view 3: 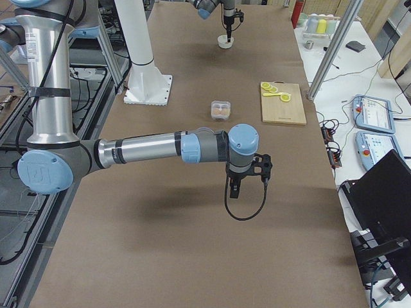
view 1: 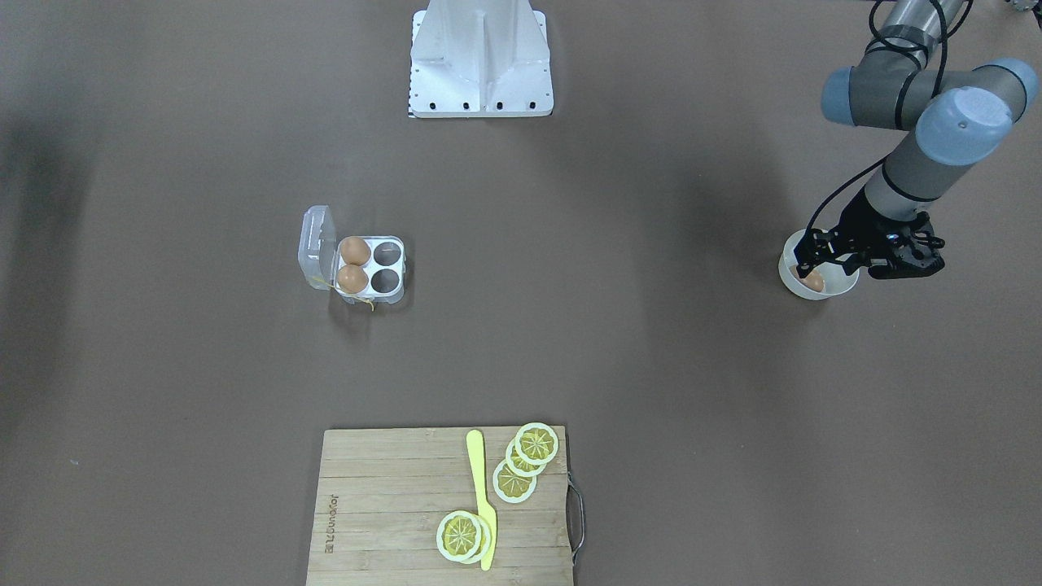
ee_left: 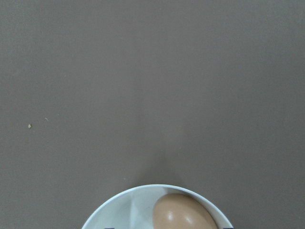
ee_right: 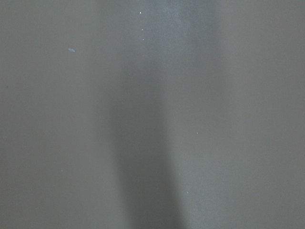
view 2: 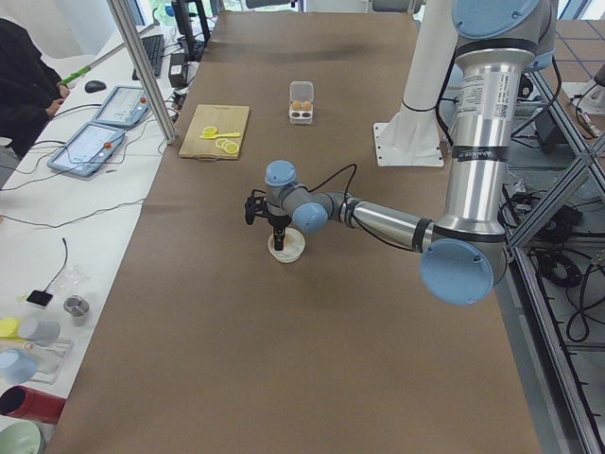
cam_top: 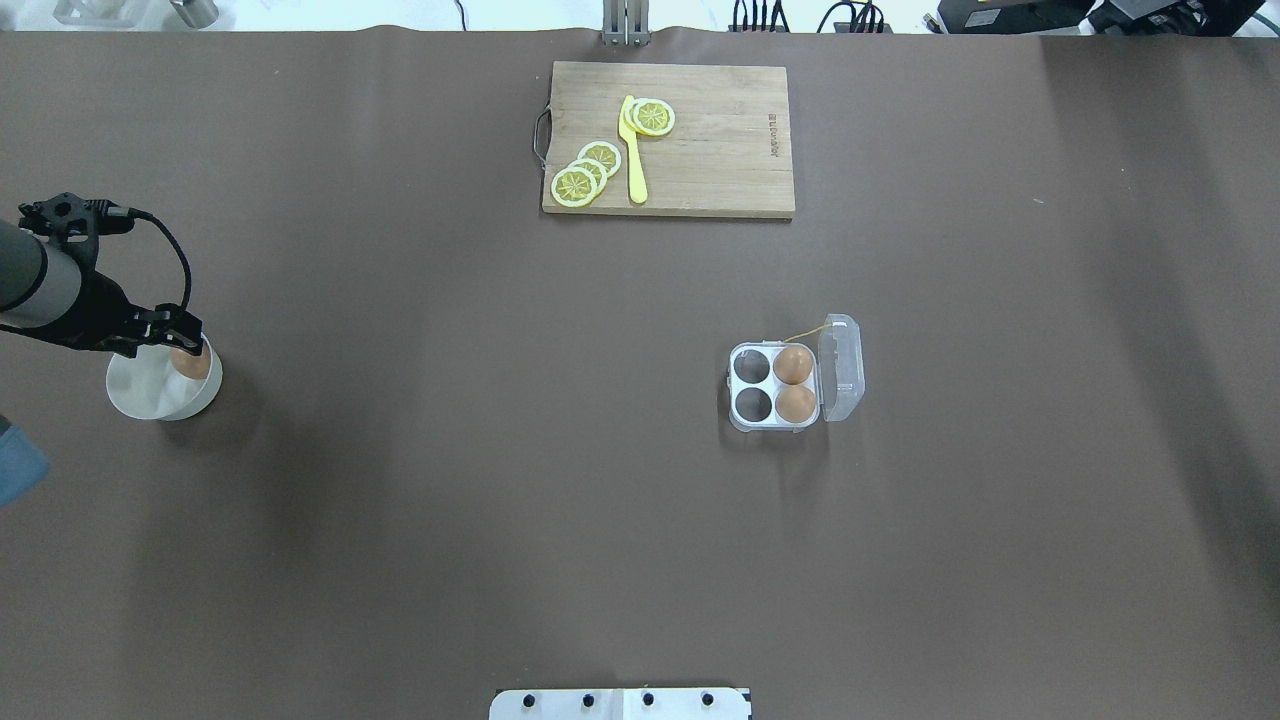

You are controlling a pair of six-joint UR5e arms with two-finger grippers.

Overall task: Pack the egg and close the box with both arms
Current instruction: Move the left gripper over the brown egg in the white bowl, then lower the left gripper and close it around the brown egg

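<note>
Overhead exterior: left gripper [cam_top: 185, 346], fingers apart, over the egg [cam_top: 191, 364] in the bowl [cam_top: 150, 406] by the desk's left edge; right gripper [view 3: 234, 188] fingers' state cannot be told.

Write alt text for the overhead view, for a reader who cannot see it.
At the view's left edge, the left gripper reaches into a white bowl holding a brown egg. Right of centre, a clear egg box lies open with two eggs and two empty cells; a cutting board with lemon slices lies beyond.

What I see on the brown table [view 1: 651, 366]
A wooden cutting board [view 1: 383, 496] holds round yellow lemon slices [view 1: 536, 443] and a yellow plastic knife [view 1: 475, 456]; a small white bowl [cam_top: 160, 400] sits well apart.
</note>
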